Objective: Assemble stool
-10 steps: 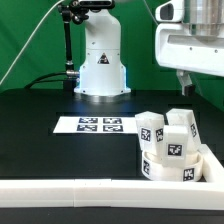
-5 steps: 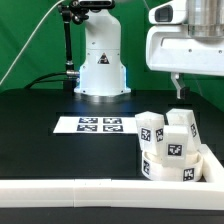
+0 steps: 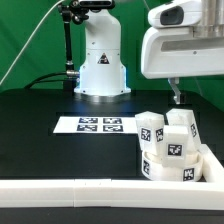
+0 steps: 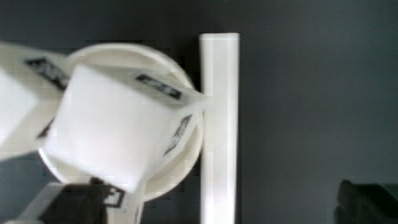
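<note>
While the jaws of the arm's two-finger gripper (image 3: 179, 97) hang above the parts, they hold nothing; they are spread wide open, though the exterior view shows only a dark tip under the big white wrist housing, and the wrist view shows just two dark blurred shapes at the frame's edge, apart from each other, with nothing between them. Just below that tip stands the stool, largely put together: the white plastic round seat disc (image 3: 183, 172) lies low on the black table (image 3: 40, 140), close against the long white rail border (image 3: 80, 187) at the exterior view's right, and several short blocky white legs (image 3: 167, 141) with black-and-white square tags stand bunched on it. In the wrist view the disc (image 4: 160, 70) appears as a pale oval touching the rail (image 4: 217, 140), with one blocky leg (image 4: 116, 135) standing up from it. Further out, the marker board (image 3: 98, 125) rests flat near the middle of the table, well apart from the parts, and the arm's white base (image 3: 100, 60) stands behind it. By my judgement the step in hand is the approach to grip a leg already set in the seat, to screw it in further. The next move would call for lowering squarely over one leg, with jaws wide enough to straddle it and without nudging its close neighbours.
</note>
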Action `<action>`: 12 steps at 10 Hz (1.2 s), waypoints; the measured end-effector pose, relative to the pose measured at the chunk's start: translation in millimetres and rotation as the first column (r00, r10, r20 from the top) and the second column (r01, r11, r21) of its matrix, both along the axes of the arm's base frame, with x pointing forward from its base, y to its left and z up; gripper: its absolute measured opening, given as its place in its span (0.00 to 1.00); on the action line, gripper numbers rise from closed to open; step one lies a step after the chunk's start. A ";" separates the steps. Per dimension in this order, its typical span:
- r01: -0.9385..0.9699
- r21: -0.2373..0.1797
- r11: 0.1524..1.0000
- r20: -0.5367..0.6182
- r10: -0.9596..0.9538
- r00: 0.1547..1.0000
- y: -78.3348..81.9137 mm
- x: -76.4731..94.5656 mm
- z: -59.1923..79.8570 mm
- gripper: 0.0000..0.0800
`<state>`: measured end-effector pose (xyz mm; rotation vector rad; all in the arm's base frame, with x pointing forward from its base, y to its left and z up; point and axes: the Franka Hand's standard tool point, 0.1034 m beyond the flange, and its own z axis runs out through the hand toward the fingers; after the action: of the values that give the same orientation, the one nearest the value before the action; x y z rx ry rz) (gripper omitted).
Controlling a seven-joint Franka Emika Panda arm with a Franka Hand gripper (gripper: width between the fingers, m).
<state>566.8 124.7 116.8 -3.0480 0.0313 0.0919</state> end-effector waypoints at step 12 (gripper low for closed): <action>-0.826 -0.010 0.564 0.028 0.826 0.564 -12.0 -7.9 -11.2 0.81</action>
<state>559.0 112.7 105.5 -2.7396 -1.4126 0.1027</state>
